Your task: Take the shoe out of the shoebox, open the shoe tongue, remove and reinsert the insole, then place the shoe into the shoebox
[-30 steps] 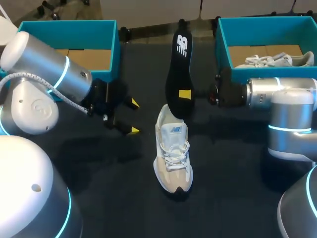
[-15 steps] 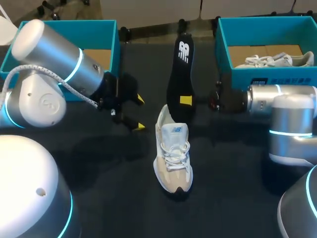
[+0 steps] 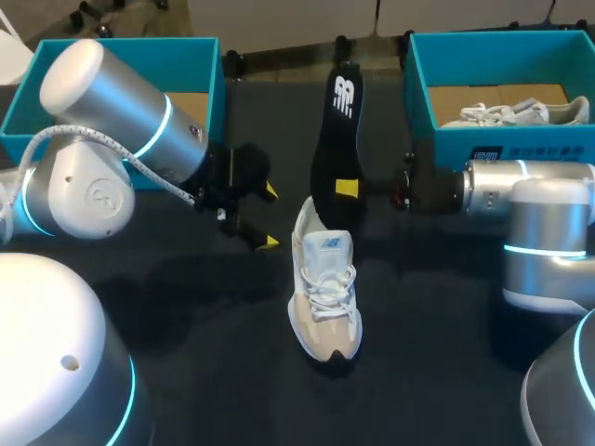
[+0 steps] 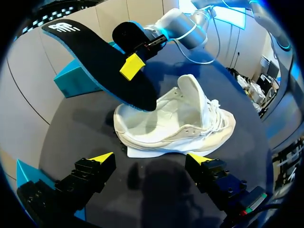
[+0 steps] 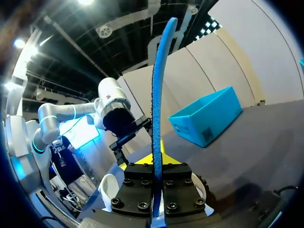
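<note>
The white lace-up sneaker sits out on the dark counter. My right tool pinches the black foam insole above the sneaker's heel, probably for reinserting. My left tool gapes empty beside the sneaker. Boxing is not yet done.

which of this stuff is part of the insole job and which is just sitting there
In the job: white lace-up sneaker; black foam insole, clamped in right gripper; teal cardboard shoebox by left arm; open left gripper.
Lying about: second teal shoebox, white shoe inside it.
</note>
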Controlling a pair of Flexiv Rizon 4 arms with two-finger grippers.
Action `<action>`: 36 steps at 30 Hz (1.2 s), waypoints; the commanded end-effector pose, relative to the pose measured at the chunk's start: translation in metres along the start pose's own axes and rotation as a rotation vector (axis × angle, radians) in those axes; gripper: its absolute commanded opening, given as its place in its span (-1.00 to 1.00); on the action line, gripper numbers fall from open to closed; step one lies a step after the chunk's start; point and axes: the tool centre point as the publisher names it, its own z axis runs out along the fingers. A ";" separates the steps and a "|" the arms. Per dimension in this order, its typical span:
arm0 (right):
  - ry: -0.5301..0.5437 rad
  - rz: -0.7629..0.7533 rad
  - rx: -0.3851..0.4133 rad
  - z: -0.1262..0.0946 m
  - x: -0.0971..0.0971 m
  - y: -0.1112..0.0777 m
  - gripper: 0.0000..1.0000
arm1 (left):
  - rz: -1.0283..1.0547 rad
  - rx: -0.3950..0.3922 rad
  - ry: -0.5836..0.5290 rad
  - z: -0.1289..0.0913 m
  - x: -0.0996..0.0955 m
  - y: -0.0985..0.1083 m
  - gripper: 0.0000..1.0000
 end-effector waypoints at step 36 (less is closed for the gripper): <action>-0.013 -0.027 -0.028 0.008 -0.001 -0.008 -1.00 | 0.068 -0.062 0.013 0.006 -0.003 -0.005 1.00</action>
